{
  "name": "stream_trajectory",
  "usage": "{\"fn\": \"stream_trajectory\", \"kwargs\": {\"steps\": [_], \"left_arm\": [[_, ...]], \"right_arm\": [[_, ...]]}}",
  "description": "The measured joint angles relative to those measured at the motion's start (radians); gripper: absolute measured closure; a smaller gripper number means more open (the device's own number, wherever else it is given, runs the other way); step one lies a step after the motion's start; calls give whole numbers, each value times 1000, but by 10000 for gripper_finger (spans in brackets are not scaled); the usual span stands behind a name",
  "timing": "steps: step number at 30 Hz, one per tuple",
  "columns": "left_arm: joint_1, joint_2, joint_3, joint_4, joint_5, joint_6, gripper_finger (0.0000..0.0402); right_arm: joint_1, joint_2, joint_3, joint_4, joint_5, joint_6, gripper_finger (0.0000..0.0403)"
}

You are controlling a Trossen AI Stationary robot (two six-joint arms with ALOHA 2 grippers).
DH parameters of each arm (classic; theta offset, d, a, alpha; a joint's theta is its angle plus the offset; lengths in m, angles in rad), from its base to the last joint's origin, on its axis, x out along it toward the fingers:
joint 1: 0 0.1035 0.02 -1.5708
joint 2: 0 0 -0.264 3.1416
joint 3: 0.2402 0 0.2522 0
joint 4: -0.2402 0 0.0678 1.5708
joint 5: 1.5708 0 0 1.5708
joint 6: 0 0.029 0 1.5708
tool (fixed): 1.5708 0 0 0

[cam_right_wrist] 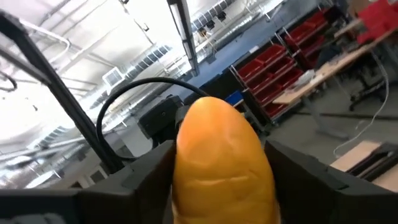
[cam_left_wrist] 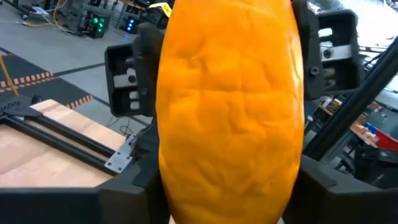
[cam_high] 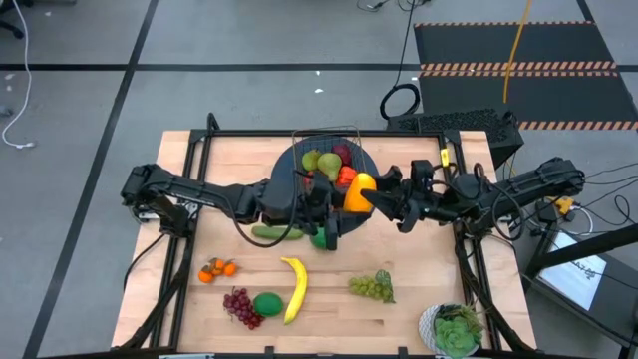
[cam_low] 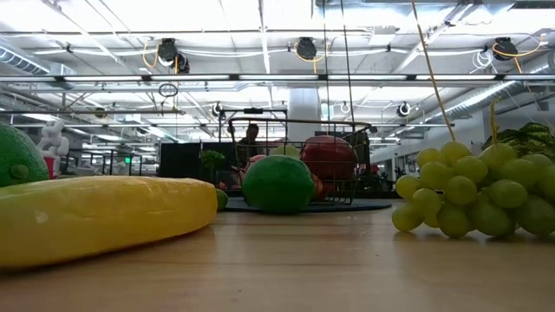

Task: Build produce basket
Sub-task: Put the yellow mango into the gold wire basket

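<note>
An orange mango (cam_high: 359, 191) hangs in the air over the right rim of the wire basket (cam_high: 299, 140), which stands on a round dark mat and holds a pear, apples and other produce. My left gripper (cam_high: 339, 196) comes at the mango from the table's left and my right gripper (cam_high: 382, 197) from the right; both are shut on it. On the table lie a cucumber (cam_high: 277, 232), a lime (cam_high: 321, 239), oranges (cam_high: 216, 268), purple grapes (cam_high: 239, 305), a banana (cam_high: 295, 289) and green grapes (cam_high: 371, 287). My left gripper has the mango's near end (cam_left_wrist: 230, 186) between its two fingers, coming level from the table's left, with the fingers along the fruit. The mango is lifted clear of the basket. My right gripper pinches the mango's other end (cam_right_wrist: 221, 186) between its two fingers, coming from the table's right and slanting a little upward. The fruit sticks out past the fingertips toward the left gripper.
A potted green plant (cam_high: 454, 329) stands at the near right corner. In the low view the banana (cam_low: 95, 217), a lime (cam_low: 277, 184) and the green grapes (cam_low: 473, 191) lie in front of the basket (cam_low: 347, 130). Bare wood lies between the banana and the green grapes.
</note>
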Motion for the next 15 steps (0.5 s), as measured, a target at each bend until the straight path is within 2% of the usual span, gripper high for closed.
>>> {"fn": "stream_trajectory", "kwargs": {"steps": [4,9,15], "left_arm": [[-2,-20,0,-6,12,-1,195],[-2,-74,0,-48,14,0,156],[7,-179,1,-212,20,56,154]], "right_arm": [[0,-1,0,7,0,-26,112],[5,-5,0,12,0,-14,61],[5,-3,0,20,-1,30,47]]}}
